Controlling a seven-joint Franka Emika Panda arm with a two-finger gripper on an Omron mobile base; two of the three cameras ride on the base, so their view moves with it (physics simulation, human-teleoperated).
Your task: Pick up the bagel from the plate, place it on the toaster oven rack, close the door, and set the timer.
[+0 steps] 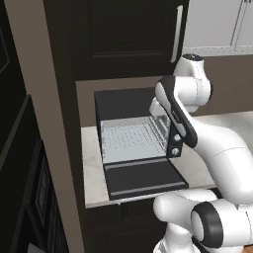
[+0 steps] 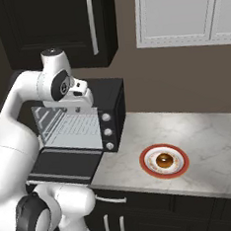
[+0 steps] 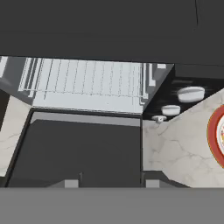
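The bagel [image 2: 164,161] lies in the middle of the plate [image 2: 143,160] on the counter, right of the black toaster oven. The oven door [image 2: 62,164] [image 1: 143,175] is folded down flat. Inside lies the silver toaster oven rack [image 1: 129,136] [image 2: 76,126] [image 3: 83,81], with nothing on it. My gripper [image 2: 76,107] hangs above the open door in front of the oven mouth, well left of the plate. In the hand view its tips [image 3: 112,183] stand apart over the door [image 3: 78,148] with nothing between them, open. The plate rim [image 3: 213,131] shows at that view's right edge.
Three round knobs [image 2: 108,132] [image 3: 190,94] run down the oven's right front. Dark cabinets [image 1: 123,34] hang above the oven and white ones [image 2: 178,13] to the right. The marble counter [image 2: 214,143] stretches right of the plate.
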